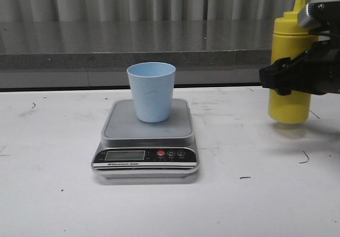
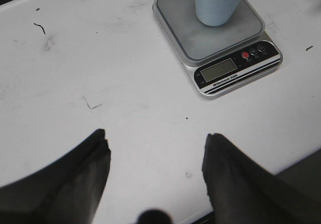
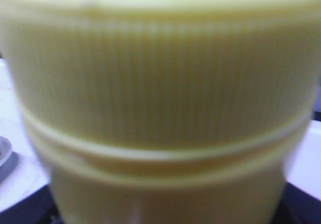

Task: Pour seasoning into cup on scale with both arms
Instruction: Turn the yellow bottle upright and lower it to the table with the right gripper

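Observation:
The pale blue cup stands upright on the steel platform of the silver-grey scale at the table's middle. The yellow seasoning bottle is upright at the right, its base a little above the table. My right gripper is shut around the bottle's middle. In the right wrist view the bottle's ribbed cap fills the picture and hides the fingers. My left gripper is open and empty above bare table, well short of the scale and the cup. It is out of the front view.
The white table carries a few dark scuff marks. A grey ledge and a curtain run along the back. The table's near edge shows beside my left gripper's finger.

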